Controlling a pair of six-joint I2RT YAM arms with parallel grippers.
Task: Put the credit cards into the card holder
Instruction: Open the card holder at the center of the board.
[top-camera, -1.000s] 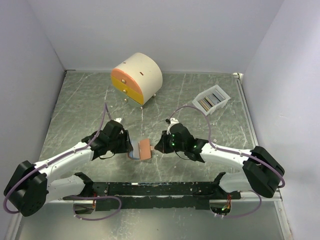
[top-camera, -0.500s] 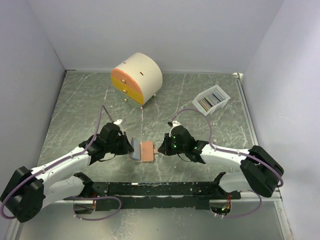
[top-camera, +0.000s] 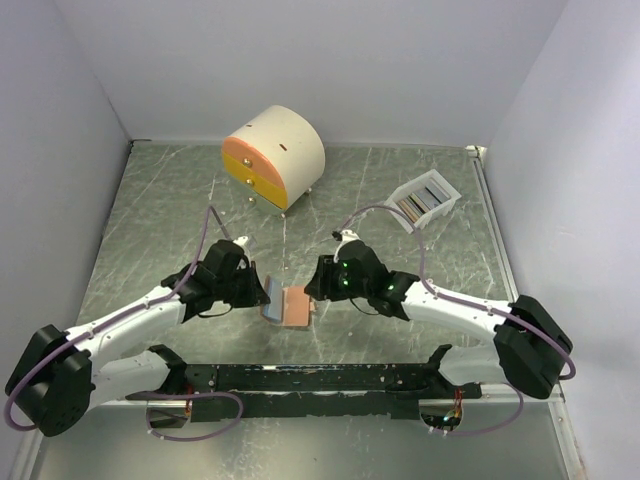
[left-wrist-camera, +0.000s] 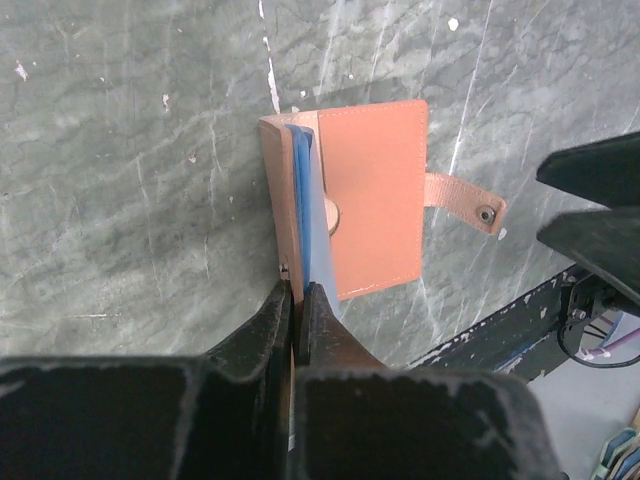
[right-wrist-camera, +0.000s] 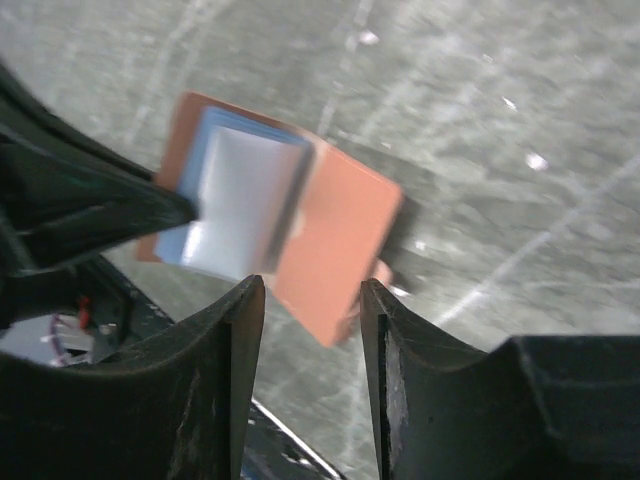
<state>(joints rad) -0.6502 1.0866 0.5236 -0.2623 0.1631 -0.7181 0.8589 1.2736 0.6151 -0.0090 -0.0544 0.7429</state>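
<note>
Salmon leather-like card holder lay open, left gripper pinched the holder's left flap by its edge, right gripper parted and empty, its view blurred.

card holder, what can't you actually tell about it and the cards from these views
- Left wrist: card count in the card holder; the left flap shows only edge-on, its lower end hidden by the left gripper, shut on it.
- Right wrist: motion blur smears the holder's inside, print unreadable, seen past the open right gripper.
- Top view: white tray contents too small to count.
</note>
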